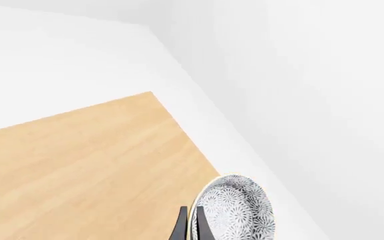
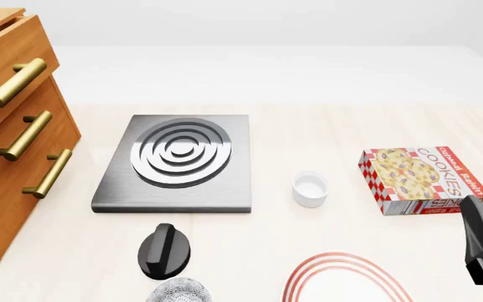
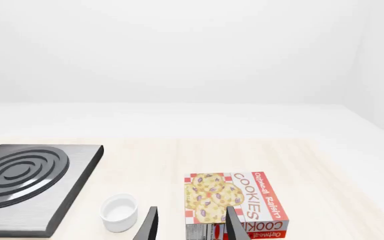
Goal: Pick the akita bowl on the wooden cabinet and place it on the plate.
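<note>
Clearly, akita bowl [image 1: 237, 210] rim between left gripper [image 1: 190, 222] jaws.

A pale wooden counter [image 2: 326, 220] stands in a plain white room. The floor [image 2: 266, 69] behind it is white, the wall [image 3: 178, 50] is bare, and the light is soft and even.

Bright, even, diffuse light in all 3 views, no clear source. Shadows faint and soft, e.g. under the stove [image 2: 174, 165] and cookie box [image 2: 422, 180]. Mild sheen on the stove rings. Everything sharp, no blur, no edge distortion. White background washed out.
</note>
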You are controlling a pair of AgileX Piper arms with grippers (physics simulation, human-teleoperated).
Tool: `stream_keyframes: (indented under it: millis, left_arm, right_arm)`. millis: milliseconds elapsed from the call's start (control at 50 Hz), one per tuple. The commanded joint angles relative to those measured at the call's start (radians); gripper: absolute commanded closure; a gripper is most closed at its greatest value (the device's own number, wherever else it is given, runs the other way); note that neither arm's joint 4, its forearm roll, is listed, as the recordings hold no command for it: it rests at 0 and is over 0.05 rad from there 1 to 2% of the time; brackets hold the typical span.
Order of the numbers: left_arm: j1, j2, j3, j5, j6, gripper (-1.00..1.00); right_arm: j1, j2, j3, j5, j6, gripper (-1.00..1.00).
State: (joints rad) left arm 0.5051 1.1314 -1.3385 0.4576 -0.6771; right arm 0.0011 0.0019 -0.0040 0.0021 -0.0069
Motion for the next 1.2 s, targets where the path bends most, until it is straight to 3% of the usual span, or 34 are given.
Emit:
stream_keyframes:
  millis: [20, 1200]
  left_arm:
    - [-0.068, -0.059, -0.006, 0.033, -0.052, 1.00]
    - [-0.340, -0.048, -0.138, 0.100, -0.034, 1.00]
  right_arm:
    - [0.000, 0.000, 0.000, 0.000, 0.000, -1.00]
    - [0.000, 0.000, 0.000, 0.000, 0.000, -1.00]
